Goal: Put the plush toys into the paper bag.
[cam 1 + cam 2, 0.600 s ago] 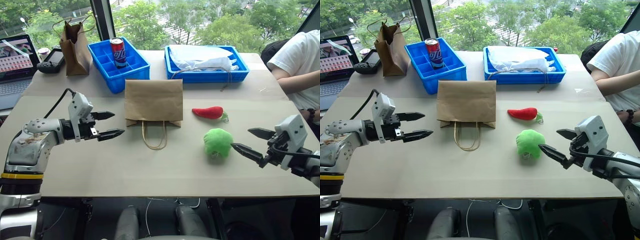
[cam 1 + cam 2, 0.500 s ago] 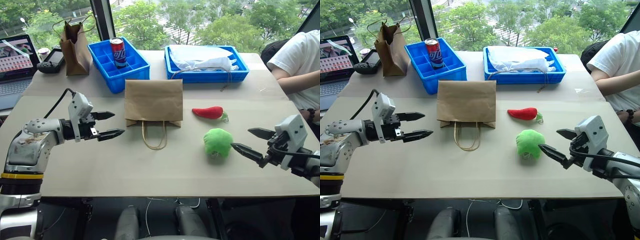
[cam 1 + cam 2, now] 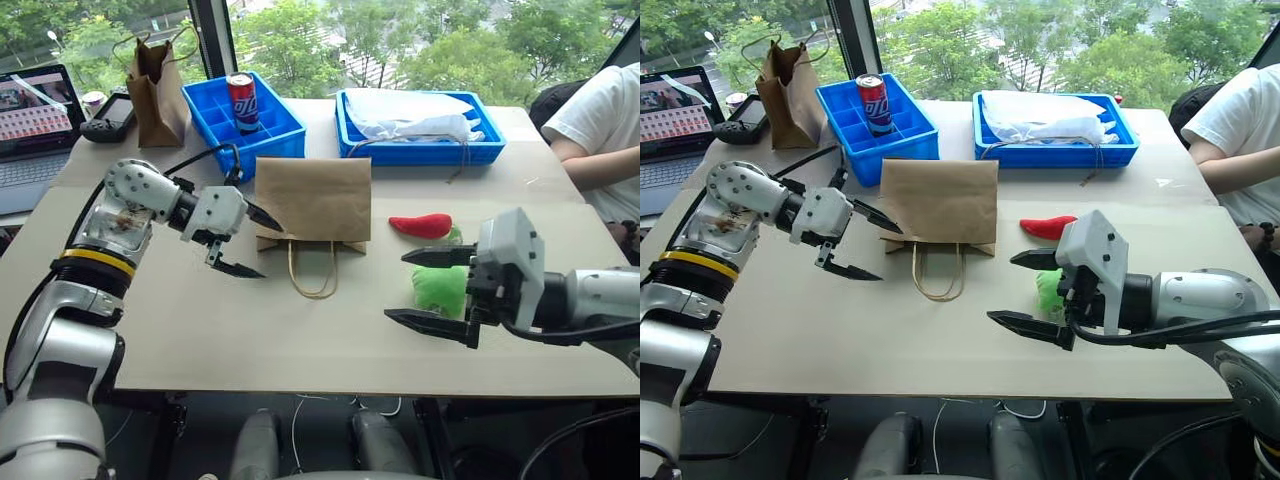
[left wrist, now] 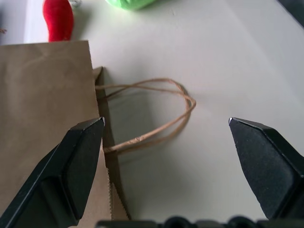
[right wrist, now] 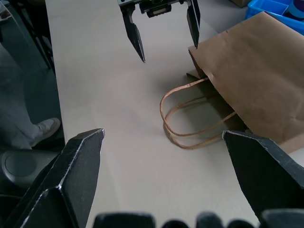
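Beige table by a leafy window. Paper bag lies flat mid-table, chili pepper beside it. Green ball half-hidden behind right gripper. Left gripper at bag's corner; both spread wide, empty.

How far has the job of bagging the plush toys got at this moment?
Nothing is bagged yet. The paper bag lies flat on the table, with the chili pepper and the green ball outside it. In hand: the left gripper, open, is beside the bag's mouth, and the right gripper, open and empty, hovers by the ball. Left: opening the bag and putting in both toys.
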You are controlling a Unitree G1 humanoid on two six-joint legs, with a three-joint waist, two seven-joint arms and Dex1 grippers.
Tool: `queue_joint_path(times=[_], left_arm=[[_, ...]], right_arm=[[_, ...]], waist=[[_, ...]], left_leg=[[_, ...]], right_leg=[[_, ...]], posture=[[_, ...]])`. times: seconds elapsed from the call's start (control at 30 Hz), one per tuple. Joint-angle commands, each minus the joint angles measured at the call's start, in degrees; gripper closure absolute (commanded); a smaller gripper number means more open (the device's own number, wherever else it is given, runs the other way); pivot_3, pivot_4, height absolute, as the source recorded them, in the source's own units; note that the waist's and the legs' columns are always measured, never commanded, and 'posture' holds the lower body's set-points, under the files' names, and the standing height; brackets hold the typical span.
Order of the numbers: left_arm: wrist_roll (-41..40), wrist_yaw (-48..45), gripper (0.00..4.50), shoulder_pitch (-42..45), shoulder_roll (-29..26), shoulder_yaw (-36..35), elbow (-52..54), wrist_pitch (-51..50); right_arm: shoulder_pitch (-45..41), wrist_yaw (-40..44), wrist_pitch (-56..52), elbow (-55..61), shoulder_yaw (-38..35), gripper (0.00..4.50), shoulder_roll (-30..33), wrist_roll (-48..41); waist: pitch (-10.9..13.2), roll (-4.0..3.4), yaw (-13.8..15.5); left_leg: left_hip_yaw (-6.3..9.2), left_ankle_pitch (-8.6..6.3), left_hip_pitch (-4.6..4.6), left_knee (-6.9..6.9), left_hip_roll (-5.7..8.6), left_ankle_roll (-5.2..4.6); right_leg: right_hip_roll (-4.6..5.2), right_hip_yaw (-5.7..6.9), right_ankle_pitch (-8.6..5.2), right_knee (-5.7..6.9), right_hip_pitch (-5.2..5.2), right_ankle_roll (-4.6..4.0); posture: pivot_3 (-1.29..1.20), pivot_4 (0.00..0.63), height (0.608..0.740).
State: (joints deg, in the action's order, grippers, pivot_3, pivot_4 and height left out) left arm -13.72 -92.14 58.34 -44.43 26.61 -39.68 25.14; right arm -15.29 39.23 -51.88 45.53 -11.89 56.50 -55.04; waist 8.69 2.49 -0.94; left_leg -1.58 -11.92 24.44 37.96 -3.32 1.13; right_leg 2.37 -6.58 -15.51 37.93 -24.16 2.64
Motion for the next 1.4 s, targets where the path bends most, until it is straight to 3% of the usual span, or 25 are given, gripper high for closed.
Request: queue_joint_path(times=[0.03,0.17,0.53,0.63,0.97,1.13,1.4], left_arm=[[1.26,-0.36,0.00,3.17,3.40,2.44,-6.94,8.30],[5.14,-0.36,0.00,3.14,8.80,0.78,-14.87,17.28],[12.97,6.49,0.00,4.19,16.09,-3.87,-23.97,22.54],[13.88,7.22,0.65,4.38,17.66,-4.92,-25.33,20.71],[12.32,6.11,4.45,5.40,20.95,-11.33,-24.92,14.34],[4.74,1.74,4.48,7.32,22.07,-17.01,-16.64,-1.20],[1.08,7.74,4.48,1.49,19.47,-18.05,11.20,-31.14]], right_arm=[[-1.28,-2.77,-0.29,0.87,0.71,0.04,-0.75,-0.28],[-1.04,-5.42,0.98,0.35,0.43,0.04,-1.59,1.82],[2.51,-9.85,-0.81,2.12,1.06,0.04,-2.73,0.67],[2.79,-10.31,-0.66,1.72,1.22,0.00,-2.66,1.56],[9.94,-12.84,-1.78,2.45,3.15,0.00,-3.54,5.12],[13.43,-15.52,-1.49,2.85,4.33,0.00,-6.45,6.34],[14.35,-21.17,-2.36,1.64,6.01,0.00,-13.60,6.09]], waist=[[0.00,0.00,0.08],[0.00,0.00,0.24],[0.00,0.01,0.08],[0.00,0.01,0.10],[0.00,0.00,0.05],[0.00,0.00,0.07],[-0.01,-0.02,-0.30]], left_leg=[[0.00,0.00,0.00,0.00,0.02,0.00],[0.14,0.00,0.20,0.16,0.08,-0.01],[0.42,-0.03,0.30,0.32,0.24,-0.08],[0.52,-0.03,0.37,0.39,0.29,-0.08],[0.96,-0.05,0.79,0.76,0.39,-0.12],[1.16,-0.05,0.85,0.85,0.42,-0.12],[1.37,-0.04,0.86,0.87,0.45,-0.12]], right_leg=[[0.00,-0.01,0.00,0.00,0.00,0.00],[0.01,0.00,-0.01,0.01,-0.02,0.02],[0.01,0.00,-0.02,0.10,0.04,0.10],[0.02,-0.01,-0.03,0.10,0.05,0.14],[0.01,0.15,-0.08,0.14,0.02,0.24],[0.01,0.31,-0.08,0.19,0.08,0.24],[0.01,0.45,-0.10,0.20,0.16,0.26]], posture=[[0.00,0.150,0.722],[0.00,0.150,0.722],[0.00,0.150,0.722],[0.00,0.150,0.722],[0.00,0.150,0.722],[0.00,0.150,0.722],[0.00,0.150,0.722]])
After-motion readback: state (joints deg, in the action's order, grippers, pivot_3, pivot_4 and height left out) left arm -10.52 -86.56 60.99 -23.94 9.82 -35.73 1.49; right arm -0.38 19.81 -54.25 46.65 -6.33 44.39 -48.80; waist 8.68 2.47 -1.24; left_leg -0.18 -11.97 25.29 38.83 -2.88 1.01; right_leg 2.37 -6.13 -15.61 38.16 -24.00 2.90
